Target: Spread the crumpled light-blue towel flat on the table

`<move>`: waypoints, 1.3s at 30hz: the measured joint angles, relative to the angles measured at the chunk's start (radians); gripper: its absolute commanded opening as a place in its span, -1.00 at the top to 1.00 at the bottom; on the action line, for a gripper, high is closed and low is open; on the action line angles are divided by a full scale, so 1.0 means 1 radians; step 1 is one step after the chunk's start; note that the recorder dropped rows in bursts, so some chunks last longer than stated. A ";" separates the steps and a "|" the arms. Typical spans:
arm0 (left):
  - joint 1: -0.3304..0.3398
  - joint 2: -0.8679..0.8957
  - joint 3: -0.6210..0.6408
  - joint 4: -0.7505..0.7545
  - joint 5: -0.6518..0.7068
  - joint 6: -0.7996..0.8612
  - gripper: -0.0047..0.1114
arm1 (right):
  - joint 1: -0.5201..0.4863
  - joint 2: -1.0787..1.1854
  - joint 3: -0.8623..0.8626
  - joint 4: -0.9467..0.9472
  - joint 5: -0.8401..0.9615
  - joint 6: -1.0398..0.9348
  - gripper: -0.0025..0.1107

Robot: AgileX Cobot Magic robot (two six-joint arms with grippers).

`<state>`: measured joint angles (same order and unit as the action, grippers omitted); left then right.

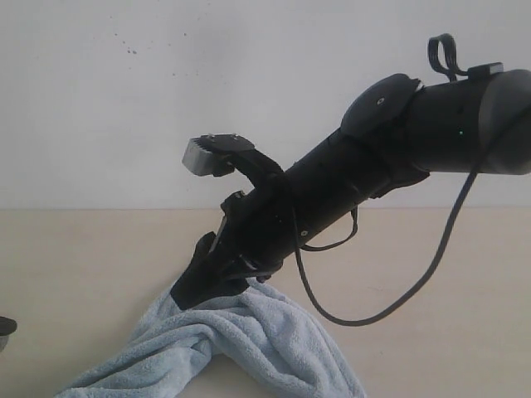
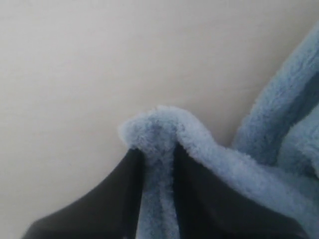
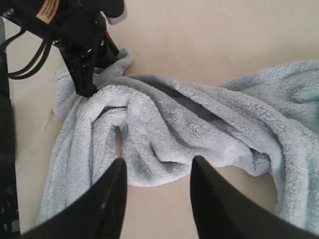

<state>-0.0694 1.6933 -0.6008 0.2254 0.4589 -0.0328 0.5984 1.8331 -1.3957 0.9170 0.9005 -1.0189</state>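
Pale-blue fluffy towel (image 1: 257, 336) crumpled in thick folds on beige table (image 1: 83, 249), one fold pinched upward

The worktop (image 1: 91, 249) is a plain beige, matte surface that runs back to a white wall (image 1: 99, 99). The light-blue towel (image 1: 257, 336) lies on it, crumpled into thick, fluffy folds. Its far end lies on the surface, and the rest trails down toward the near edge of the exterior view. Beige worktop shows on both sides of the towel. A small dark object (image 1: 4, 326) sits at the left edge, cut off by the frame and too little seen to name.
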 measured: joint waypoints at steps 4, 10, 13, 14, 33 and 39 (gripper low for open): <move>0.000 0.014 -0.030 -0.004 0.031 -0.002 0.58 | 0.000 0.000 0.000 0.005 0.006 0.000 0.25; 0.000 -0.026 -0.083 0.016 0.019 -0.009 0.66 | 0.000 0.000 0.000 0.005 0.014 0.000 0.25; 0.000 -0.138 -0.095 0.017 -0.041 -0.009 0.68 | 0.000 0.000 0.000 0.005 0.018 -0.002 0.25; 0.000 -0.186 -0.097 0.017 -0.060 -0.009 0.68 | 0.000 0.000 0.000 0.005 0.018 -0.002 0.25; 0.000 -0.822 -0.044 -0.053 0.117 0.058 0.18 | -0.004 0.000 0.000 -0.130 -0.010 0.044 0.25; 0.000 -0.565 -0.034 -0.100 0.126 0.047 -0.12 | -0.004 0.000 0.000 -0.125 0.031 0.051 0.25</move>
<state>-0.0694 1.1280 -0.6352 0.1258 0.5845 0.0139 0.5945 1.8331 -1.3957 0.7921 0.9318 -0.9674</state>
